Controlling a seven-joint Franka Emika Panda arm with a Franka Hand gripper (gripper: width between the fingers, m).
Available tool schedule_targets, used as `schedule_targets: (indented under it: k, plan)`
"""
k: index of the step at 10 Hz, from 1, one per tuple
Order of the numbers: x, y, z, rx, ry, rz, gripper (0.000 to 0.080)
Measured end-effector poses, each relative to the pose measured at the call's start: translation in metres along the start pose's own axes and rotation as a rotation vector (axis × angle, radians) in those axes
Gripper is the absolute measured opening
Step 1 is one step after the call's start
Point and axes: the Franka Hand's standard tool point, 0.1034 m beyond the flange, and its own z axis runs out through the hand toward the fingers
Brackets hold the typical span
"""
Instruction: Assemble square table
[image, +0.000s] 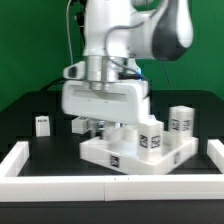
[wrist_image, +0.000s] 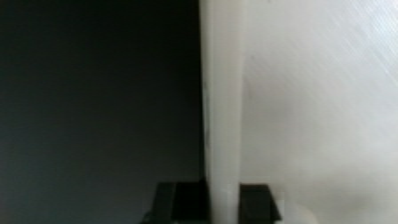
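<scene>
The white square table top (image: 125, 152) lies on the black surface in the middle, with a tag on its front edge. Two tagged white legs stand upright in it, one (image: 150, 137) near the front and one (image: 181, 120) at the exterior view's right. A loose tagged leg (image: 42, 124) stands at the left. Another white piece (image: 78, 125) shows beside the hand, partly hidden. My gripper (image: 97, 128) is down at the top's back left part. In the wrist view the black fingers (wrist_image: 178, 205) flank the top's white rim (wrist_image: 221, 120) closely, with the gripper (wrist_image: 219, 205) shut on it.
Long white wall bars edge the black surface at the front (image: 110, 186), at the left (image: 18, 158) and at the right (image: 214, 152). The arm's large white hand hides the area behind the table top.
</scene>
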Motion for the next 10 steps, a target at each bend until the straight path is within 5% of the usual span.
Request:
schedule_targets:
  k: [5, 8, 10]
  plan:
    - [0.014, 0.004, 0.002, 0.012, -0.011, -0.298, 0.0063]
    - [0.035, -0.032, 0.006, 0.026, -0.007, -0.675, 0.0063]
    - [0.038, -0.033, 0.007, 0.021, -0.001, -0.835, 0.0064]
